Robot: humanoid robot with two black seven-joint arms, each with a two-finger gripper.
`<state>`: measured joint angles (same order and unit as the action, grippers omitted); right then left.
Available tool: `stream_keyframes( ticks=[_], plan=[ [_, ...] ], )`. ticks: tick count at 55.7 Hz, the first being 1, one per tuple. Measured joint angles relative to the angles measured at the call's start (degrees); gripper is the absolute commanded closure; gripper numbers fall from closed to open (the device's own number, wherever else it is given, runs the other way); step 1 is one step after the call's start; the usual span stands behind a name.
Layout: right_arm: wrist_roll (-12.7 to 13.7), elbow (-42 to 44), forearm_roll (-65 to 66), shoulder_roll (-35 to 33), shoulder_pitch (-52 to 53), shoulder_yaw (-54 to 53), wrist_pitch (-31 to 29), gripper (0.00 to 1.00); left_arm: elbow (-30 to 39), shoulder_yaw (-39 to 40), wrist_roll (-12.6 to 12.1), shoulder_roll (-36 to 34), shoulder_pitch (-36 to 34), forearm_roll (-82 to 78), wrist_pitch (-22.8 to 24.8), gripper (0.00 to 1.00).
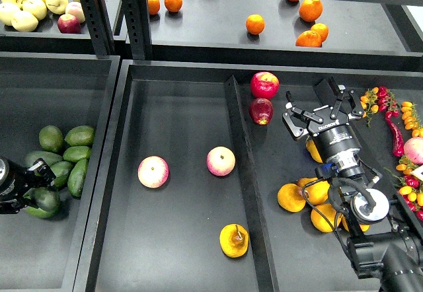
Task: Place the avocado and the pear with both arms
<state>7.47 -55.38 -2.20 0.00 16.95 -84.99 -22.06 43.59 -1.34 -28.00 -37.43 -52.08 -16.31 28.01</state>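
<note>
Left hand (41,185) clamped on avocado (45,201); right hand (322,109) apart, label unreadable; pear (234,240) in tray.

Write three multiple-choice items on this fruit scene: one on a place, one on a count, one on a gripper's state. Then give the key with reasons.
1. Where does the lone pear lie?
A. In the middle tray, near its front right corner
B. Among the avocados
C. On the upper shelf

2. How many pink-and-yellow apples lie in the middle tray?
A. None
B. Two
C. Five

3. How does the right gripper stand?
A. Shut on a pear
B. Shut on an apple
C. Open and empty

Key:
1 A, the pear lies apart from other fruit close to the tray's divider.
2 B, one apple sits left and another apple sits right.
3 C, its fingers are spread above the right tray with nothing between them.
</note>
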Motion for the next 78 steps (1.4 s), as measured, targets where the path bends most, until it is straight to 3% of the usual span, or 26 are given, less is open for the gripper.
stream_keyframes(
  ticks=[14, 26, 60, 78],
  plan=[
    [-0.01, -0.24, 0.0, 0.0, -0.07, 0.0, 0.0, 0.0, -1.35, 1.19, 0.0, 0.41, 1.71, -0.04, -0.01, 0.01],
    [-0.06, -0.34, 0.0, 0.0, -0.16, 0.04, 0.0, 0.0, -2.29, 2.77, 0.0, 0.67, 2.48, 0.02, -0.01, 0.0],
    [-0.04, -0.35, 0.0, -0.01, -0.16, 0.17, -0.03, 0.0, -7.7, 22.24, 0.0, 1.76, 6.18, 1.32, -0.01, 0.0],
    [-0.08, -0.35, 0.0, 0.0, -0.09, 0.18, -0.25, 0.0, -8.65, 42.0, 0.0, 4.12, 8.4, 4.55, -0.01, 0.0]
  ],
)
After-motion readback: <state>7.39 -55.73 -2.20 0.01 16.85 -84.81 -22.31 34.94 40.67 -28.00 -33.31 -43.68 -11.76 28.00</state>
